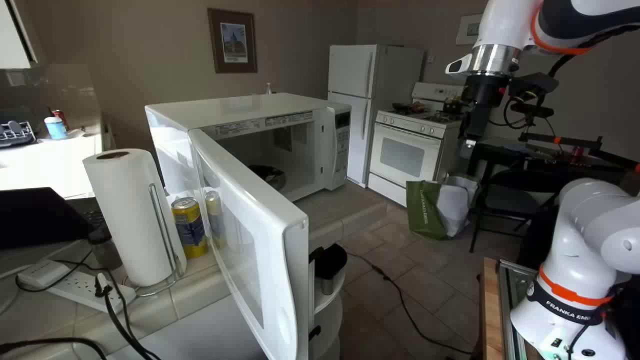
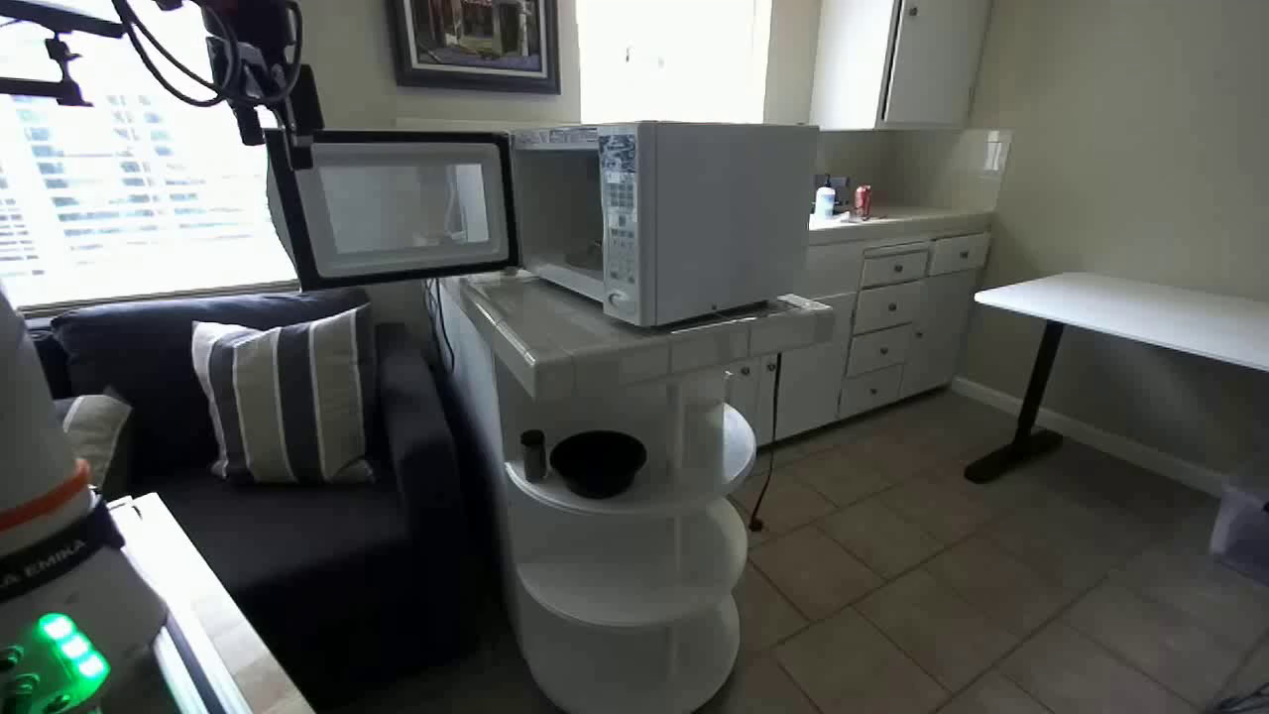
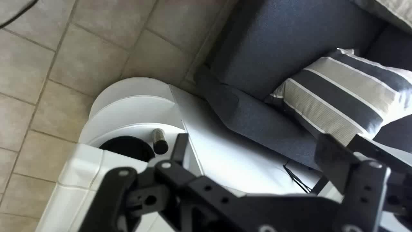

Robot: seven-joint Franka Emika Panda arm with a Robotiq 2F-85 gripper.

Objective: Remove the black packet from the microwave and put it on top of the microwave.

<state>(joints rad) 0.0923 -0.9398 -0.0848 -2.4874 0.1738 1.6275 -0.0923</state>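
Nearest the wrist cam, across the bottom of the pic, the gripper [image 3: 254, 149] is seen w/ its black fingers [image 3: 181, 146] spread wide apart. Past it, left of center, a black bowl [image 3: 127, 145] and a small black-capped cylinder [image 3: 160, 141] are set just beside each other on a curved white shelf unit [image 3: 145, 109]; whether they touch can't be told. Upper right is taken up by a dark couch [image 3: 296, 38] w/ a striped pillow [image 3: 341, 93] on it.

Re the packet: in an exterior view, what looks like the black packet [image 1: 270, 176] can be made out inside the microwave [image 1: 240, 106], a bit left of frame center. It's partly hidden by the door [image 1: 255, 225], which is swung out toward the bottom middle, so exact shape can't be told. Microwave's set on a tiled counter [image 1: 327, 212].

Lower left, a paper towel roll [image 1: 130, 215] is stood on end, w/ a yellow can [image 1: 190, 227] just beside it & a white power strip [image 1: 82, 290] near its base. Gripper's held up in the upper right, pointed down, well apart from the packet. Fridge [image 1: 350, 110] & stove [image 1: 407, 150] are seen in the bkgd, right of center, w/ a green bag [image 1: 425, 212] on the floor in front of the stove.
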